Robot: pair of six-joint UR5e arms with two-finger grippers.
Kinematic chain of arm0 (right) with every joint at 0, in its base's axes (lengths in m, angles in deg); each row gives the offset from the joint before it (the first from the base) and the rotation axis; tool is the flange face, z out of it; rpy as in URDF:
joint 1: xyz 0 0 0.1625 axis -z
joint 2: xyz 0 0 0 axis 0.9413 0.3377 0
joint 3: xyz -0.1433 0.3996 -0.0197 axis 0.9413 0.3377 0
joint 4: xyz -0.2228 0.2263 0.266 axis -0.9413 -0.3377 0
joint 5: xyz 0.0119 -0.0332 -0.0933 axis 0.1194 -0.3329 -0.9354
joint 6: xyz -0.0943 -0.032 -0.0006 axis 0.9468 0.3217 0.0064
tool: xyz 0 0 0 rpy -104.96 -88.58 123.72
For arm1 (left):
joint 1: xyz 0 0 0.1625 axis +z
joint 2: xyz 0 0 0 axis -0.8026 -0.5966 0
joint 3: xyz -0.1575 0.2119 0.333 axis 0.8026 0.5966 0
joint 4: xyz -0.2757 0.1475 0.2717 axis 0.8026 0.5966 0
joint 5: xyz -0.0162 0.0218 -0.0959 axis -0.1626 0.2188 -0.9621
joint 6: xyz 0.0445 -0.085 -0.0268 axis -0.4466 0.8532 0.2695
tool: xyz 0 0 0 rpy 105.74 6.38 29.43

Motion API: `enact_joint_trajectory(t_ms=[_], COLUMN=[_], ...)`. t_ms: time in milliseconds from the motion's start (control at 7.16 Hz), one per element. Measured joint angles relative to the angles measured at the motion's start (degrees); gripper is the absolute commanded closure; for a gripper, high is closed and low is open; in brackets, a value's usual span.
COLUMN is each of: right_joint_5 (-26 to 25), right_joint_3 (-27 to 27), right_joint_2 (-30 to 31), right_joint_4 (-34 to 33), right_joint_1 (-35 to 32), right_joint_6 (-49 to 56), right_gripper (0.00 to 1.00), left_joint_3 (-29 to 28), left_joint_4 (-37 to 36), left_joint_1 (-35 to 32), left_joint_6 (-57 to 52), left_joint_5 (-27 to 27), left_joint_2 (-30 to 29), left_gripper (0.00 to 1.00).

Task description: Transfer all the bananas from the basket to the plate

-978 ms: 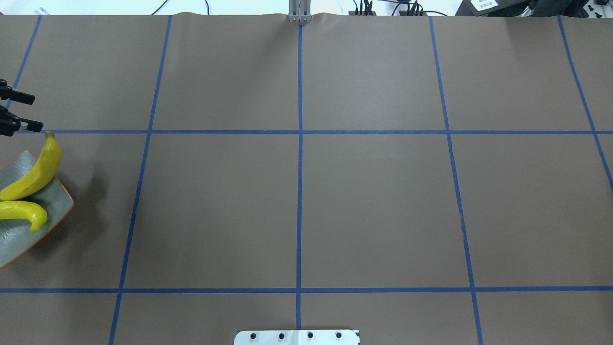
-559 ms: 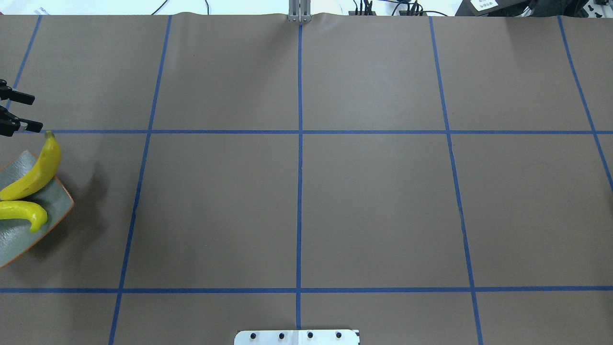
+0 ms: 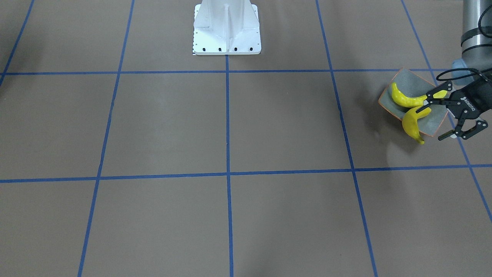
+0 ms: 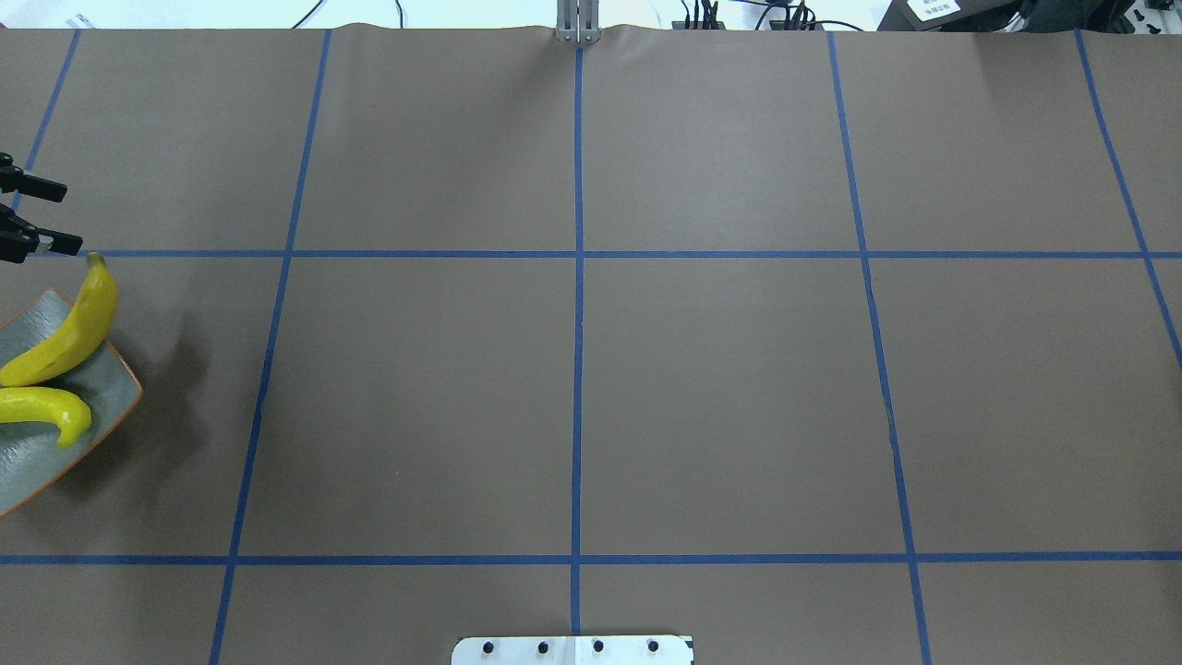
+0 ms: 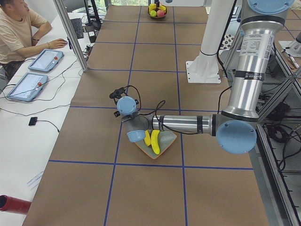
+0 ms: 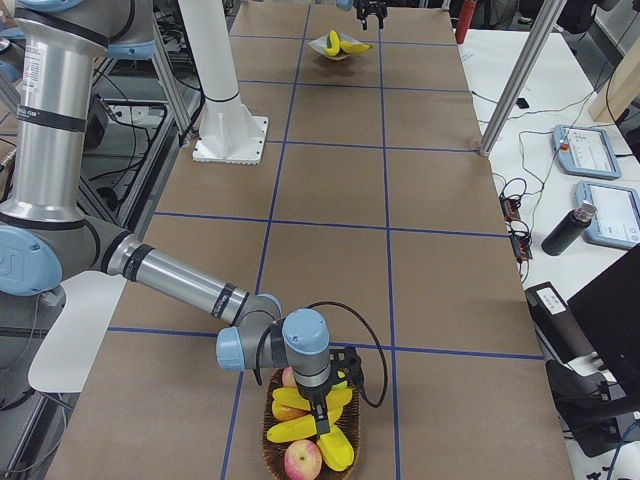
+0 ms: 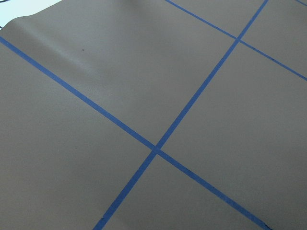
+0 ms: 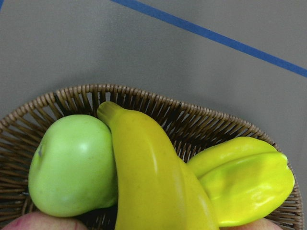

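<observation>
The grey-green plate (image 4: 103, 390) with its orange rim sits at the table's left edge and also shows in the front-facing view (image 3: 412, 81). Two yellow bananas lie on it: one (image 4: 70, 328) sticks out over the far rim and the other (image 4: 42, 406) lies nearer. My left gripper (image 4: 63, 217) is open and empty, just beyond the first banana's tip (image 3: 432, 120). My right gripper (image 6: 322, 418) reaches down into the wicker basket (image 6: 268, 440); it is open. The right wrist view shows a banana (image 8: 148, 177) in the basket (image 8: 144, 96).
Beside that banana in the basket lie a green apple (image 8: 72, 165) and a yellow-green ridged fruit (image 8: 244, 179); red-yellow apples (image 6: 302, 460) also lie there. The white robot base (image 3: 226, 27) stands at mid-table. Blue tape lines grid the brown table. An operator (image 5: 16, 28) sits at a side desk.
</observation>
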Motion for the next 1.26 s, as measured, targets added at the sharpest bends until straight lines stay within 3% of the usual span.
enact_joint_trajectory(t_ms=[419, 559, 1257], right_joint_5=[-0.5, -1.0, -3.6], right_joint_3=[0.3, 0.2, -1.0], right_joint_2=[-0.1, -0.2, -0.4], right_joint_4=[0.1, 0.1, 0.2], right_joint_1=[0.9, 0.9, 0.8], right_joint_6=[0.3, 0.6, 5.0], right_gripper=[0.92, 1.00, 1.00], left_joint_3=[-0.1, -0.1, -0.4], left_joint_4=[0.0, 0.0, 0.0], left_joint_1=[0.0, 0.0, 0.0], left_joint_6=[-0.1, -0.1, -0.1], left_joint_5=[0.0, 0.0, 0.0], left_joint_2=[0.1, 0.1, 0.1], left_gripper=[0.00, 0.00, 0.00])
